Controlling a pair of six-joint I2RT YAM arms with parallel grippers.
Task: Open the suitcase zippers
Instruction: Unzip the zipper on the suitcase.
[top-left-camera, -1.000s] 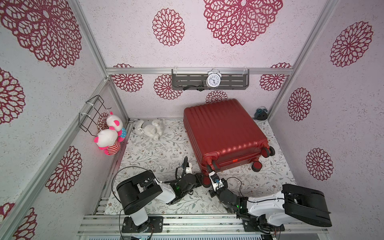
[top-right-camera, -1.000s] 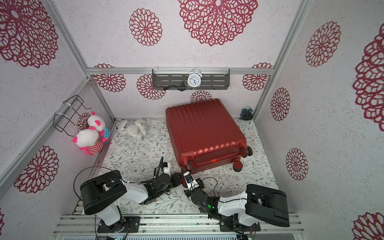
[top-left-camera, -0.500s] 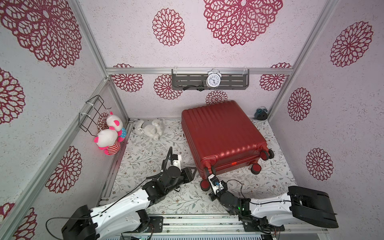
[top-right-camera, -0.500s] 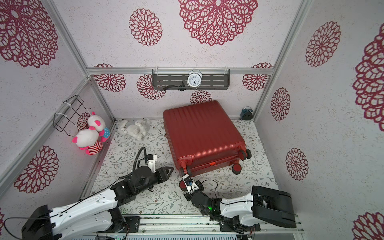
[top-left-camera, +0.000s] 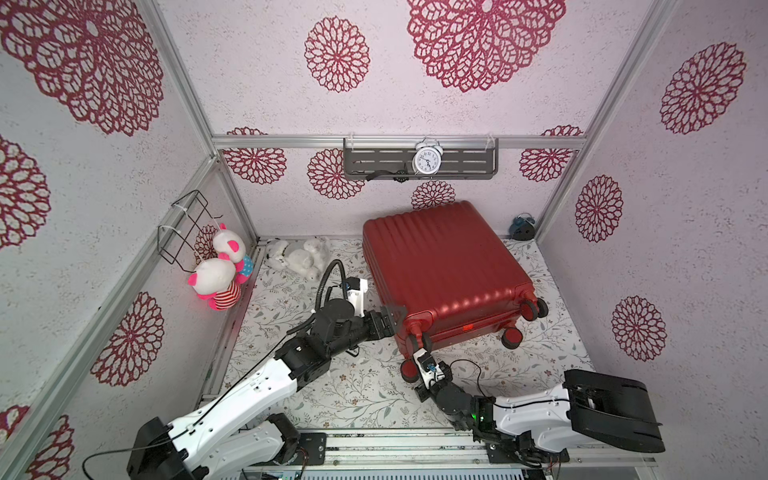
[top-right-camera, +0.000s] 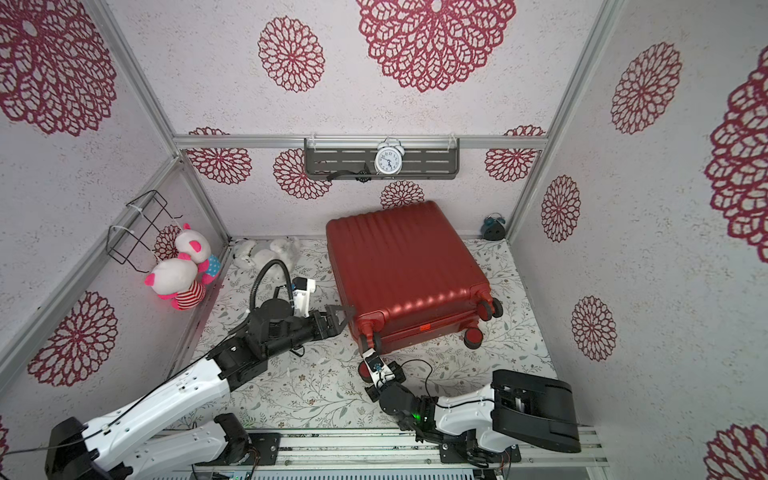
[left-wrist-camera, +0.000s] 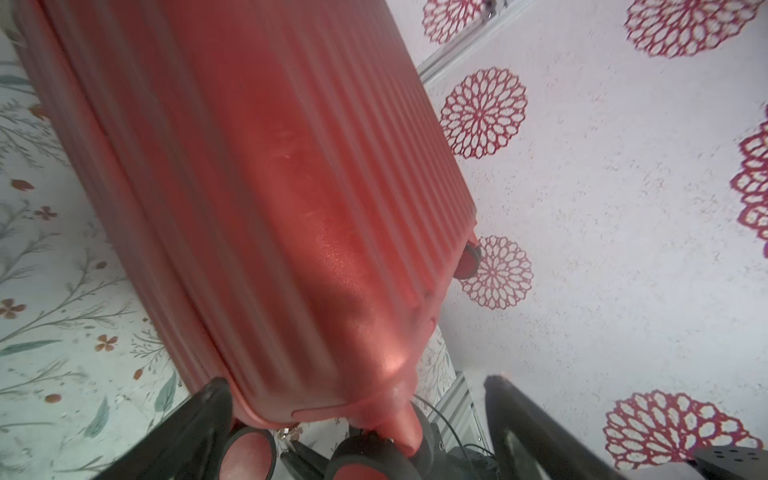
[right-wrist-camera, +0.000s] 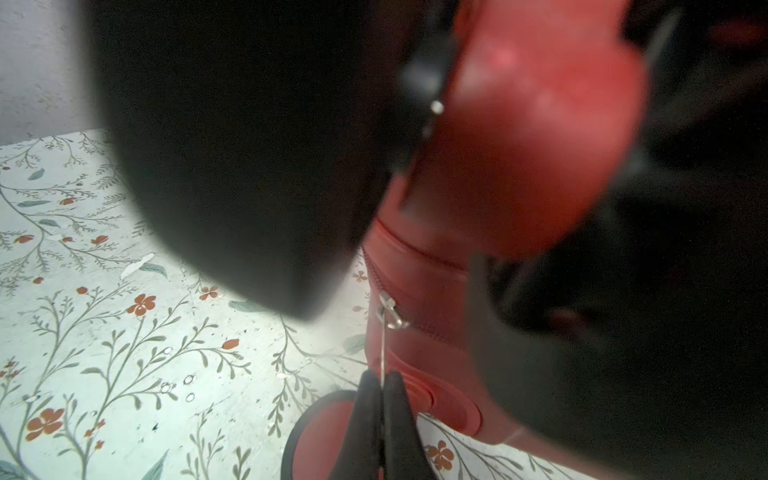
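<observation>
The red ribbed suitcase (top-left-camera: 440, 266) (top-right-camera: 399, 266) lies flat on the floral floor, wheels toward me. My left gripper (top-left-camera: 392, 320) (top-right-camera: 343, 318) stands open at its near left corner; in the left wrist view the jaws (left-wrist-camera: 355, 384) straddle that corner without touching it. Low by the near left wheel (top-left-camera: 409, 370), my right gripper (top-left-camera: 419, 353) (right-wrist-camera: 380, 378) is shut on the thin metal pull (right-wrist-camera: 382, 349) of the zippers. The slider (right-wrist-camera: 390, 316) sits on the red track (right-wrist-camera: 374, 270) at the shell seam.
Pink-and-white plush toys (top-left-camera: 216, 278) hang by a wire basket (top-left-camera: 183, 228) on the left wall. A white plush (top-left-camera: 297, 257) lies at the back left. A clock (top-left-camera: 426, 160) sits on the back shelf; a small blue object (top-left-camera: 523, 226) is in the back right corner.
My left arm has stretched out and its gripper has gone from shut to open beside the suitcase corner. The suitcase has shifted slightly left. The right gripper keeps hold of the pull.
</observation>
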